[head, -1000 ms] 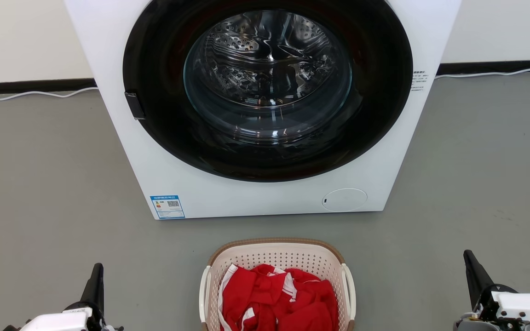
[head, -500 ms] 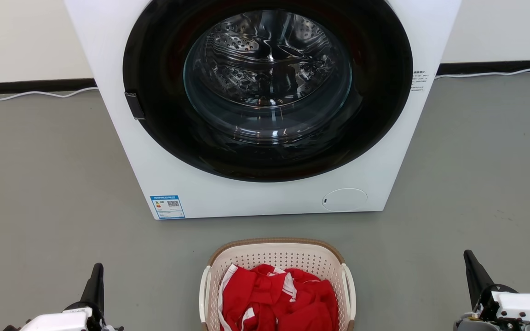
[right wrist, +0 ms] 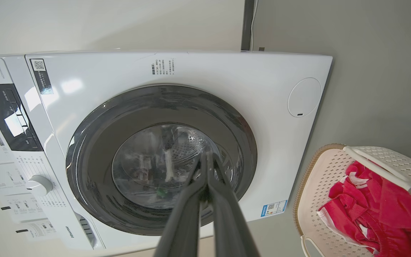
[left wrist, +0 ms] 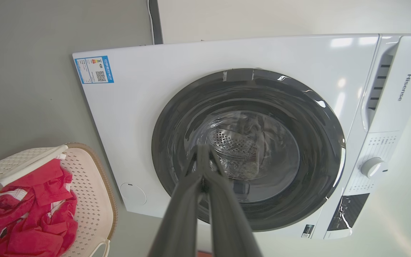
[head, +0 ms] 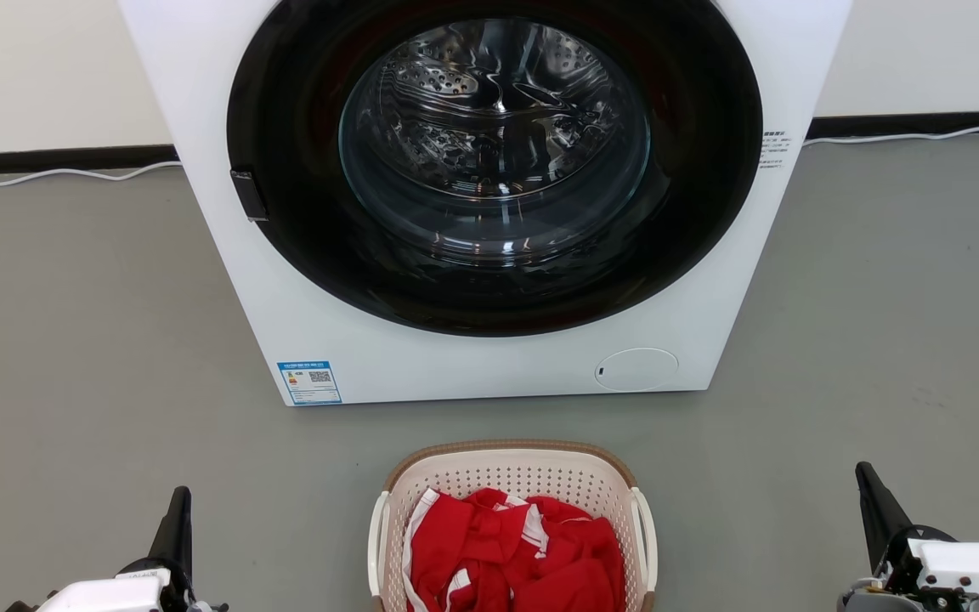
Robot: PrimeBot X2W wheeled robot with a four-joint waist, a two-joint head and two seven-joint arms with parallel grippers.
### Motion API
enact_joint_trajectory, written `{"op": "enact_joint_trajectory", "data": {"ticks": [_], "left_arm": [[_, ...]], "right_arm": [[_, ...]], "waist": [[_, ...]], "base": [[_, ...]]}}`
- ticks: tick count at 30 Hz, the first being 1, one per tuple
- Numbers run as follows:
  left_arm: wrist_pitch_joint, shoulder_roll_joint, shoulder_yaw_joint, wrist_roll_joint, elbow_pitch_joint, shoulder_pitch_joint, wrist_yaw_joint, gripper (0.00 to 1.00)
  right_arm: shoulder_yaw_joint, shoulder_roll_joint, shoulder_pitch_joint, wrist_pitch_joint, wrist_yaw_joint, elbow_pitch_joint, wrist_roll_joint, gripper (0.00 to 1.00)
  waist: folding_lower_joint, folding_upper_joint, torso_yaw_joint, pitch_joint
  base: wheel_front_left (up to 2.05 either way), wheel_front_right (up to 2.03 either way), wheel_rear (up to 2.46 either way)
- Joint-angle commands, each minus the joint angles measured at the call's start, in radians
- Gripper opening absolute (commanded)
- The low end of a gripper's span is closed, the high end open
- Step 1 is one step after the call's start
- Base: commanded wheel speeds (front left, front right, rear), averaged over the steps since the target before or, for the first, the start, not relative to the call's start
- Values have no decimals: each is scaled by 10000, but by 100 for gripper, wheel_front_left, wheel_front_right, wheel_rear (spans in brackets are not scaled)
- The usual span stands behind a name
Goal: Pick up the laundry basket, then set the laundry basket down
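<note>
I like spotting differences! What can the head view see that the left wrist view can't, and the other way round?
Head view, not the left wrist view: the right gripper, shut. Left wrist view, not the head view: the knob and the dark screen. Both: the washing machine, its blue sticker, the laundry basket with red clothes inside, and the shut left gripper.

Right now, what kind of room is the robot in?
Probably a laundry room, or a laundry corner. A big white washing machine with a round glass door stands on the grey floor, and the laundry basket before it holds red clothes.
</note>
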Motion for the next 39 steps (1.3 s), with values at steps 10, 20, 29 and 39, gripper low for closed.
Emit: {"op": "enact_joint_trajectory", "data": {"ticks": [10,20,29,39], "left_arm": [[33,189,324,-76,-215,-472,-75,0],[33,189,324,-76,-216,-472,-75,0],[33,189,324,-76,-216,-472,-75,0],[33,189,324,-76,-216,-472,-75,0]], "right_arm": [[156,-85,-300,63,31,-291,-81,0],[150,-81,-300,68,31,-291,-86,0],[145,-78,-301,72,31,-291,-90,0],[140,-74,-301,76,31,-291,-94,0]], "waist": [[0,-1,0,0],[0,-1,0,0],[0,-1,0,0],[0,-1,0,0]], "base": [[0,0,0],[0,0,0],[0,0,0],[0,0,0]]}}
